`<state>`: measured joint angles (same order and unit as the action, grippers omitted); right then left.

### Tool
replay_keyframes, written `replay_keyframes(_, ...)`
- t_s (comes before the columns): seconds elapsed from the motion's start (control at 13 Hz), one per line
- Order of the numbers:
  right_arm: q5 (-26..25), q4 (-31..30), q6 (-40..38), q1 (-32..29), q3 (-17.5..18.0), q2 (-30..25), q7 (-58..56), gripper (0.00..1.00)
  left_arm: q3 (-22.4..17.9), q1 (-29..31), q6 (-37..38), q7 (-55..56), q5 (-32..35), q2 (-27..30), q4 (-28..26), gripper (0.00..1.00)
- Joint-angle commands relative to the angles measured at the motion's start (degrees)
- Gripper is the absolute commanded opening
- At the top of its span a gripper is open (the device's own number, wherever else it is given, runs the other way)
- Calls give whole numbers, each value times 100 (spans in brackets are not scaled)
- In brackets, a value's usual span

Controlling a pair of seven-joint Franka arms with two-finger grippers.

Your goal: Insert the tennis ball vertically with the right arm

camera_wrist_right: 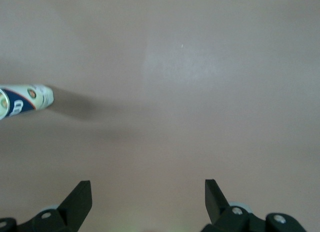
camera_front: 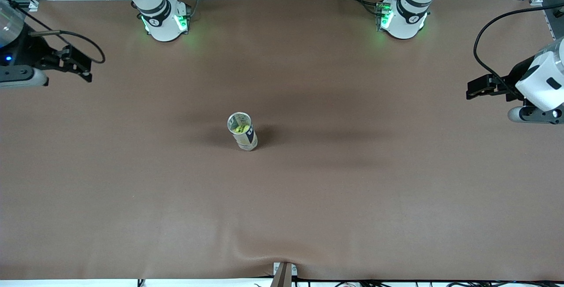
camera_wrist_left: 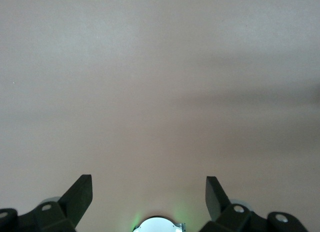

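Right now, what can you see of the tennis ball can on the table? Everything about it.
The clear plastic tennis ball can stands upright on the brown table, about mid-table, with nothing beside it. Its top is open, no lid in view, and a yellow-green tennis ball sits inside, down below the rim. A label with a dark blue band and white lettering wraps the tube; the base looks pale. The right wrist view shows the can at its edge. Only the table touches the outside; neither claw is near.
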<state>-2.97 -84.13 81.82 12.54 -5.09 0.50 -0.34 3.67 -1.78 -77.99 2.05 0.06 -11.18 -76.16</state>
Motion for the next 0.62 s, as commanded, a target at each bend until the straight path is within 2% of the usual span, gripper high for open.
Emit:
replay_keyframes(0.0, 60, 160, -166, 65, -53, 65, -10, 100, 151, -6, 144, 241, 82, 20, 49, 100)
replay_keyframes(0.15, 147, 151, -192, 65, -53, 65, 34, 100, 108, -15, 302, 489, -137, 11, 57, 100)
replay_keyframes(0.31, 428, 151, -533, 21, -62, 65, 454, 100, 151, 2, 302, 445, -138, -59, 58, 100)
replay_keyframes(0.54, 464, 151, -544, 29, -71, 65, 518, 100, 125, -208, 294, 480, -50, -69, 110, 100)
